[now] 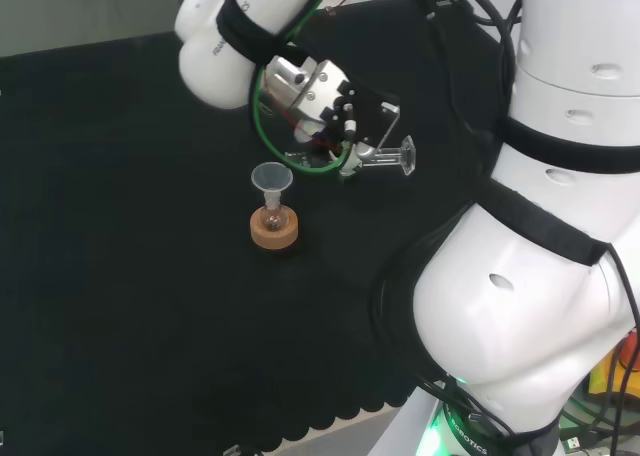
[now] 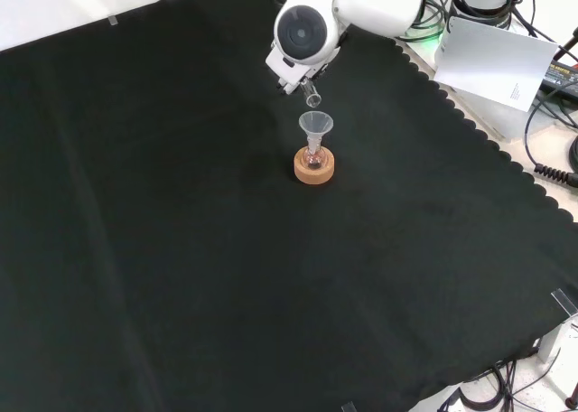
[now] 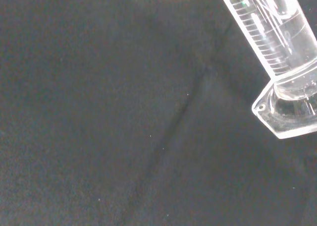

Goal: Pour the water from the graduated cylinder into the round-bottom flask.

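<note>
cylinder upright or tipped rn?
Tipped. In the head view the graduated cylinder lies near horizontal in the hand, base away from the funnel. In the front view its mouth hangs just above the funnel.

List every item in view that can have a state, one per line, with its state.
hand: raised above the cloth, fingers curled round the graduated cylinder.
graduated cylinder: held, tipped near level, mouth toward the funnel; water level unclear.
funnel: upright in the flask's neck.
round-bottom flask: upright on its stand; contents unclear.
cork ring: flat on the cloth, under the flask.
</note>
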